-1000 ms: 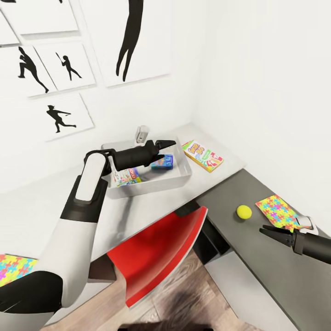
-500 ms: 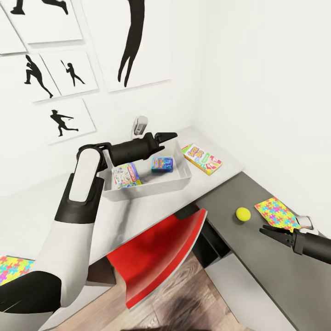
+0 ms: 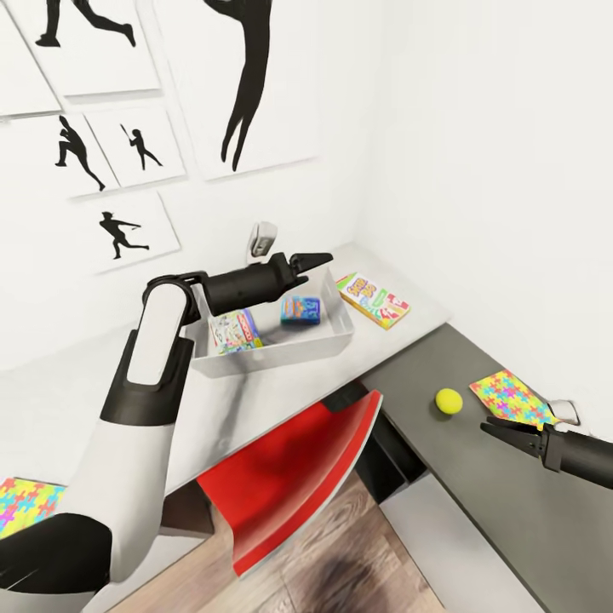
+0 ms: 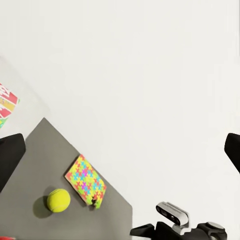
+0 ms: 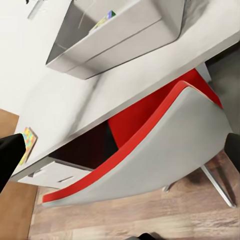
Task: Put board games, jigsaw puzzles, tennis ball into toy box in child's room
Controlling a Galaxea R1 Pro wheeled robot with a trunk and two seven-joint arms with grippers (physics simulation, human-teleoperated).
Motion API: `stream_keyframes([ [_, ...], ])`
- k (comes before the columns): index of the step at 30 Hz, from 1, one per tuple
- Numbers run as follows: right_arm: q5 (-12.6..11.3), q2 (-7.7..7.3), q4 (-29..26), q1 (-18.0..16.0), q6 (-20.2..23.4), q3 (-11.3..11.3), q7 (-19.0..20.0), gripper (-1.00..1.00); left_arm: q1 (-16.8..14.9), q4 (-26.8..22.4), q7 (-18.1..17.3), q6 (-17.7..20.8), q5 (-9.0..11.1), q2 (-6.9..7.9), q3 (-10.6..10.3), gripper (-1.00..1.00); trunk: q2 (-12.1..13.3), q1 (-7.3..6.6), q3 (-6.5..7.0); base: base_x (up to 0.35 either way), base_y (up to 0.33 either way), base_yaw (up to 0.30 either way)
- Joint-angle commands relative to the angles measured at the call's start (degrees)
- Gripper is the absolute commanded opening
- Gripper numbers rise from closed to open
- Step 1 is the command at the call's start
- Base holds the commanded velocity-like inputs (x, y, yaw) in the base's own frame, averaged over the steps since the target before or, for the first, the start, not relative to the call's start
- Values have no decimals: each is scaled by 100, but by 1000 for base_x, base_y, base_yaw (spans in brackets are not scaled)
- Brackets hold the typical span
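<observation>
My left gripper (image 3: 317,258) hovers open and empty over the far right part of the light grey toy box (image 3: 272,353). In the box lie a green-edged board game (image 3: 236,329) and a blue one (image 3: 300,308). A yellow-orange board game (image 3: 373,300) lies on the light grey table wing just right of the box. The tennis ball (image 3: 449,401) and a jigsaw puzzle (image 3: 511,398) rest on the dark grey wing. My right gripper (image 3: 498,427) is open a little in front of the jigsaw. A second jigsaw puzzle (image 3: 25,502) lies at the far left. In the left wrist view the ball (image 4: 58,200) sits beside the jigsaw (image 4: 86,181).
A red-and-grey chair (image 3: 289,477) is tucked under the desk corner between my arms. White drawers (image 5: 55,172) hang under the light grey wing. White walls close the corner behind the table, with black silhouette pictures (image 3: 255,77). Wood floor (image 3: 340,562) lies below.
The head view has shifted slightly. My left gripper has lifted a little above the toy box, uncovering the blue board game. The right arm has stayed put.
</observation>
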Motion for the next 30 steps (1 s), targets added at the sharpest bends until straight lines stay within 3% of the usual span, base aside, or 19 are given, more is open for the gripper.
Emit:
stream_keyframes([
  [1, -5, -2, -1, -4, 26, -2, 12, 100, 25, -10, 47, 20, 45, -1, 1, 100, -10, 4, 1, 0, 0, 0],
  [8, -5, 1, -1, -4, 27, 3, 8, 100, 223, -62, 48, 16, 34, -2, -5, 100, -10, 4, 67, 0, 0, 0],
  [20, -5, 5, -2, -4, 27, 34, 4, 100, 1232, -553, 2, -14, -9, -3, 4, 100, -10, 4, 181, 0, 0, 0],
  [23, -5, 4, -2, -4, 27, 32, 4, 100, 1359, -578, -15, -30, -10, -4, 5, 100, -10, 4, 210, 0, 0, 0],
  [26, -5, 0, -2, -4, 27, 24, 4, 100, 1759, -628, -91, -146, -14, -4, 1, 100, -10, 4, 238, 0, 0, 0],
  [30, -5, -9, 0, -4, 25, 15, 1, 100, 2012, -650, -199, -269, -15, 2, 7, 100, -10, 4, 276, 0, 0, 0],
])
